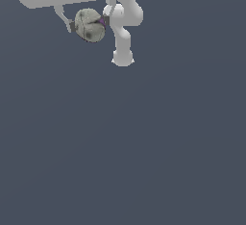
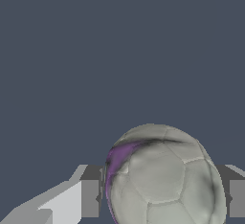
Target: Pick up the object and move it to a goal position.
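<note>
The object (image 1: 89, 25) is a roundish grey-beige lump with darker patches and a purple mark on one side. It hangs high in the exterior view, just under the white arm's wrist. My gripper (image 1: 88, 25) is shut on it, one finger (image 1: 71, 26) pressing on the exterior view's left side and the other on its right. In the wrist view the object (image 2: 162, 177) fills the space between the two grey pads (image 2: 90, 198), showing a panelled surface like a ball and a purple streak. The gripper (image 2: 162, 198) holds it well above the dark floor.
The arm's white links and base (image 1: 123, 58) stand just to the exterior view's right of the held object. A flat dark blue-grey floor (image 1: 144, 147) spreads below.
</note>
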Robot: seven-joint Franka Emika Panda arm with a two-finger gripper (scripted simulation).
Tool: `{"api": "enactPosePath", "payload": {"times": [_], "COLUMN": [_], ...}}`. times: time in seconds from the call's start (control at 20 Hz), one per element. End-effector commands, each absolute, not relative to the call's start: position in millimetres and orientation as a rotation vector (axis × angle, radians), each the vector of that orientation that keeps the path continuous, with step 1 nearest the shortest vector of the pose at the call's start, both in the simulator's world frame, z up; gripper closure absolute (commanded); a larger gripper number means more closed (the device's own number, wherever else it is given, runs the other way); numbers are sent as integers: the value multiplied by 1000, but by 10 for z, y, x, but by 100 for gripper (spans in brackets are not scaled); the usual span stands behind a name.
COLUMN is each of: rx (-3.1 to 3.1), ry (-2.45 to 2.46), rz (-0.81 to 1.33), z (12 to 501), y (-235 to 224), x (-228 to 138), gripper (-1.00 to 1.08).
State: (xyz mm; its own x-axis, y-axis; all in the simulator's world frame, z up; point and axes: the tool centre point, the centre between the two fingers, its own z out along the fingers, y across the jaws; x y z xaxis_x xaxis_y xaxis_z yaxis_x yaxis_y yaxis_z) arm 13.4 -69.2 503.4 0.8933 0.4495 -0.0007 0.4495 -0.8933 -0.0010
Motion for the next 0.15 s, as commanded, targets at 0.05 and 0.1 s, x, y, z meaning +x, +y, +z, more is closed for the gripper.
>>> {"api": "enactPosePath", "payload": {"times": [0.05, 0.1], "rx": [-3056, -3056], "ry": [-726, -726], "rz": [0, 0], "z": [5059, 5059], "y": [-693, -693], "x": [142, 142], "gripper": [108, 108]}}
